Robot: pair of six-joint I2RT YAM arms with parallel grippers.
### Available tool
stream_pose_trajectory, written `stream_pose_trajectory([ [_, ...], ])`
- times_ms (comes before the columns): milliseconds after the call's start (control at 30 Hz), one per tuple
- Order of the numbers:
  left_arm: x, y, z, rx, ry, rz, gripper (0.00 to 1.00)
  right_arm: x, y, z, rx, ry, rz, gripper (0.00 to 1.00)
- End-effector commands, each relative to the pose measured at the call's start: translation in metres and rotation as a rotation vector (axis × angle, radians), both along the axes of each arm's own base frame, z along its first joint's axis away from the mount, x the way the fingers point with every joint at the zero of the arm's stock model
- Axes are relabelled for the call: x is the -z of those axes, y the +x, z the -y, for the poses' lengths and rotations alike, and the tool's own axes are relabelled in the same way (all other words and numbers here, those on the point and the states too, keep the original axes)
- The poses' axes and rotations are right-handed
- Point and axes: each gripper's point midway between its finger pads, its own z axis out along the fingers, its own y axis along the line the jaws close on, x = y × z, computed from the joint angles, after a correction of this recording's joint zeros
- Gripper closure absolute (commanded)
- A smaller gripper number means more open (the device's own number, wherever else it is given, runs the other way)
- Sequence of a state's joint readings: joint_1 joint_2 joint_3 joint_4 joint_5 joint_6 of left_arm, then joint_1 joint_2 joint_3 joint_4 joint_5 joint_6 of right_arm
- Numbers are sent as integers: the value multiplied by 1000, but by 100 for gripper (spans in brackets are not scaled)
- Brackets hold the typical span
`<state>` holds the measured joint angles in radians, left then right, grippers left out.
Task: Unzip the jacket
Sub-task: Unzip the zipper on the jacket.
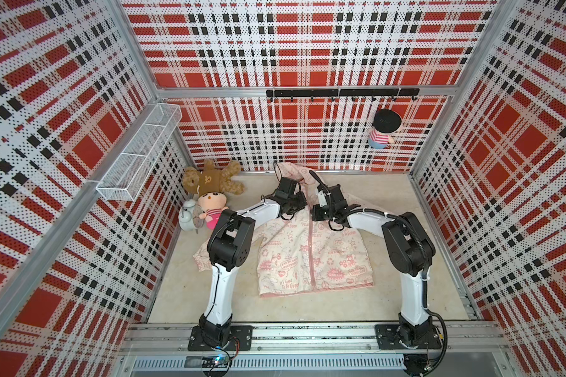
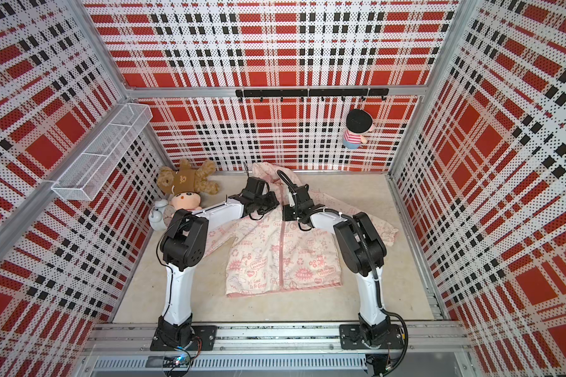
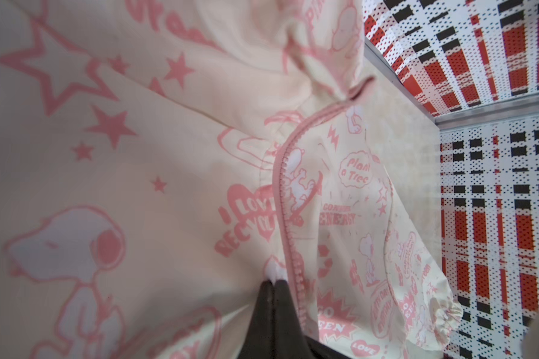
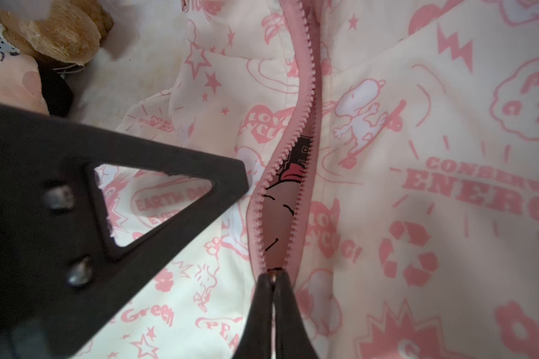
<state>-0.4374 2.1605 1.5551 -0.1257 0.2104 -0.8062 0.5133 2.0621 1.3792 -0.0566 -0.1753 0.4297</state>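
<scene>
Jacket (image 1: 311,258) lay flat at centre of tabletop (image 1: 183,293), hood toward far edge; right end effector (image 4: 274,281) pinched shut on zipper pull (image 4: 273,274); left end effector (image 3: 273,284) clamped fabric beside teeth (image 3: 282,174); advice: drag pull straight toward near-edge hem, left anchoring, cloth taut

Top views: stereo pair, mounted high at the near side, tilted down over the whole scene. Wrist views: very close above the jacket (image 3: 156,149); both share its zipper (image 4: 309,77).
</scene>
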Motion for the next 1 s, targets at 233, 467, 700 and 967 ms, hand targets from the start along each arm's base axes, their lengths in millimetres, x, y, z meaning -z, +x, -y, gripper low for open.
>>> stream_pose_trajectory([
  [233,-49,37,-44,-159,-110,147,100,17,-21,-4,41,-32,-95,100],
  [467,-62,43,-61,-193,-115,177,100,29,-30,-3,41,-58,-133,100],
  [700,-68,46,-73,-211,-119,193,100,41,-46,-4,26,-63,-166,100],
  [967,-64,51,-76,-217,-113,193,100,39,-73,-6,9,-88,-201,100],
])
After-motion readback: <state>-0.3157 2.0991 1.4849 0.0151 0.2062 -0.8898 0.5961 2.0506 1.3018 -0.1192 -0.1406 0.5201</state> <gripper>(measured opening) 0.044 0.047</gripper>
